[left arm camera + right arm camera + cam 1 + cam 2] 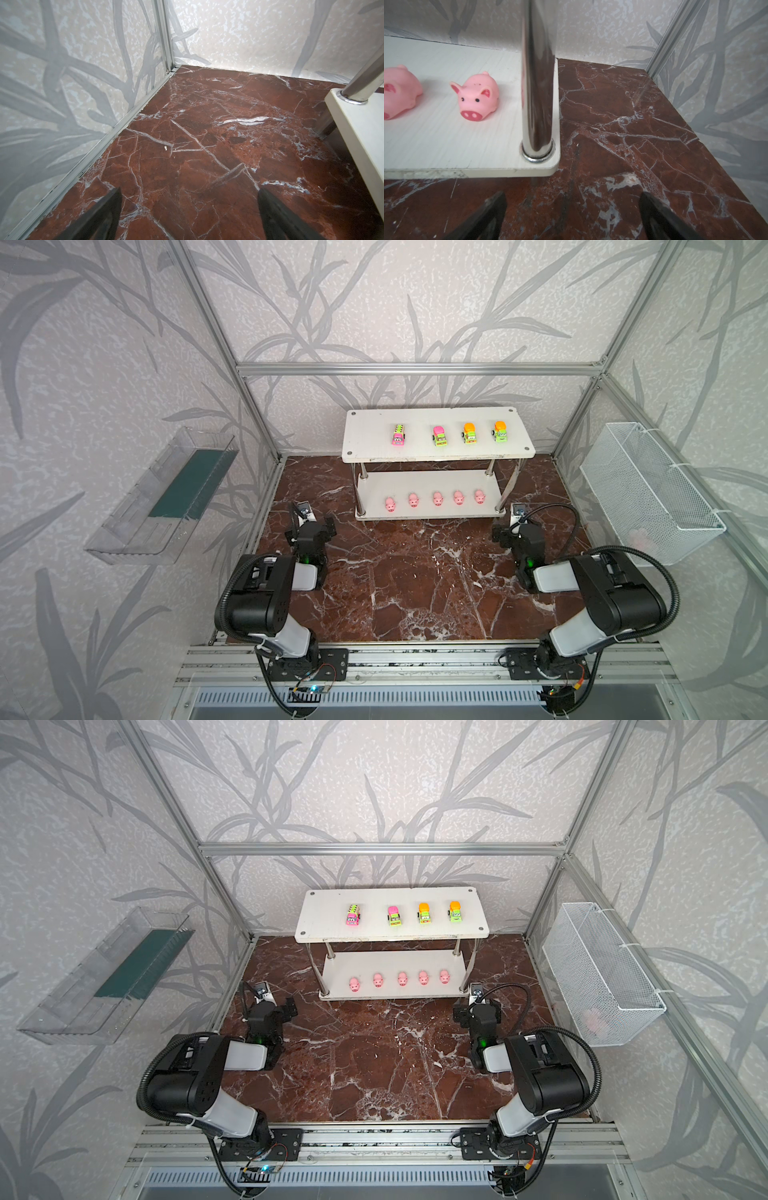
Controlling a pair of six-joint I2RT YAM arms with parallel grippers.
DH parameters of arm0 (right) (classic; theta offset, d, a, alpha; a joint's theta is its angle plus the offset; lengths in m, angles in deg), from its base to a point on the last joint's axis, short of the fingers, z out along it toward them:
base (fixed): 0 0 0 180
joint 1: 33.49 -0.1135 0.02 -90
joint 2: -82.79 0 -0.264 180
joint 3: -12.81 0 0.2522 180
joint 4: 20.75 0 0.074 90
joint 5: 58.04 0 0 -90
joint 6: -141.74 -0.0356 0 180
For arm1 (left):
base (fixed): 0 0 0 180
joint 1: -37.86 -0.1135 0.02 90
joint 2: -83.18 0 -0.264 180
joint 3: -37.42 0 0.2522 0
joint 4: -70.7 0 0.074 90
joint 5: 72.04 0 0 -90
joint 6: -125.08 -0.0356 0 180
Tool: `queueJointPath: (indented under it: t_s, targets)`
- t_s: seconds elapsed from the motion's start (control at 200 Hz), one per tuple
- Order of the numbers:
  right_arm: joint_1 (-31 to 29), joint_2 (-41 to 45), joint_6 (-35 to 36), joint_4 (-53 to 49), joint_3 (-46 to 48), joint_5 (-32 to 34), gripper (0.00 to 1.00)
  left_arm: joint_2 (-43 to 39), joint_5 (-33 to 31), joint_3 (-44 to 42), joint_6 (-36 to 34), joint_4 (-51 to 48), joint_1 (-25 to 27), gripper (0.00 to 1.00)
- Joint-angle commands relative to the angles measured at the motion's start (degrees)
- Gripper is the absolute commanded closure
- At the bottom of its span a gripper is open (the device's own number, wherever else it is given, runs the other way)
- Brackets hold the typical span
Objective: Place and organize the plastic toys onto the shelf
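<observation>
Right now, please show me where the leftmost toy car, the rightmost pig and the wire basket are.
leftmost toy car [398,434]: in a top view, on its striped roof.
rightmost pig [476,98]: right wrist view, on its head.
wire basket [623,497]: in a top view, on its mesh side wall.

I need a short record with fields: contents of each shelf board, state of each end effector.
upper board: four toy cars, one row
lower board: five pink pigs, one row
left end effector: open, empty
right end effector: open, empty, facing shelf post
loose toys on floor: none seen
</observation>
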Motion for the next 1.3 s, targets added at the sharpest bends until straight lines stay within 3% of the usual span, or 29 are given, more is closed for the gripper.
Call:
queueJointPath:
  t_s: [0.0,0.15,0.195,0.3,0.37,0.455,0.93,1.035,1.295]
  targets:
    - [0.1,-0.5,0.4,2.4,-0.8,0.0,0.01,0.4,-0.5,0.1,-1.1,1.1,0.0,0.01]
    - [0.0,-0.5,1.1,2.3,-0.9,-2.4,0.01,0.4,0.1,-0.1,-1.5,1.5,0.2,0.00]
    - [0.0,-0.2,2.8,1.4,-1.1,-7.0,0.01,0.4,2.8,-0.8,-2.5,2.7,0.4,0.01]
    - [0.0,-0.2,3.1,2.0,-0.8,-7.5,0.01,0.3,8.2,-2.7,-4.6,6.2,0.5,0.00]
    - [0.0,-0.2,2.5,1.6,-1.1,-5.5,0.01,0.4,6.7,-1.9,-4.1,4.9,0.5,0.01]
    - [-0.1,-0.5,0.2,2.3,-0.9,0.8,0.01,0.6,-1.2,-1.0,-1.1,3.5,0.3,0.01]
    - [0.0,-0.5,0.2,2.2,-1.0,0.9,0.01,0.5,-0.9,0.1,-1.4,1.4,0.4,0.01]
    - [0.0,-0.3,2.0,1.6,-1.2,-4.6,0.01,0.4,3.4,-0.7,-2.9,2.7,0.5,0.01]
    - [0.0,-0.4,0.4,2.1,-1.1,0.5,0.01,0.5,-0.6,0.2,-1.6,1.1,0.5,0.01]
